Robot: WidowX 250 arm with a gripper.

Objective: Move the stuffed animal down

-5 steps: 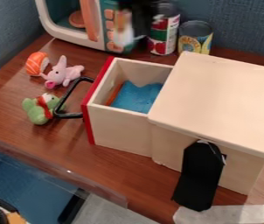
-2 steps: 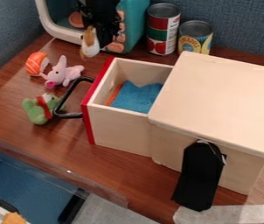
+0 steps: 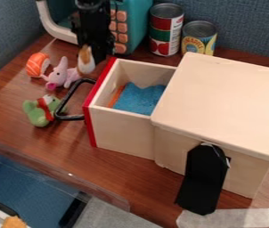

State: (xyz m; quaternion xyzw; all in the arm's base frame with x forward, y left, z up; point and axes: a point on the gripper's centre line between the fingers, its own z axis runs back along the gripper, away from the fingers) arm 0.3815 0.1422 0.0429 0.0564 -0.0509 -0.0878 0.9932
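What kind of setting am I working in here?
Most likely a tabletop play setup in a lab or workroom, made to pass for a kitchen: a teal toy microwave stands at the back beside food cans, with a sushi toy and a pink plush animal nearby.

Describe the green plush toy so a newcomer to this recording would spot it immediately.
Start at the big wooden box, then its open drawer's red front and black handle. The green plush toy is beside that handle. Its green body and red band set it apart from the pink plush and the brown-and-white stuffed animal at the end effector.
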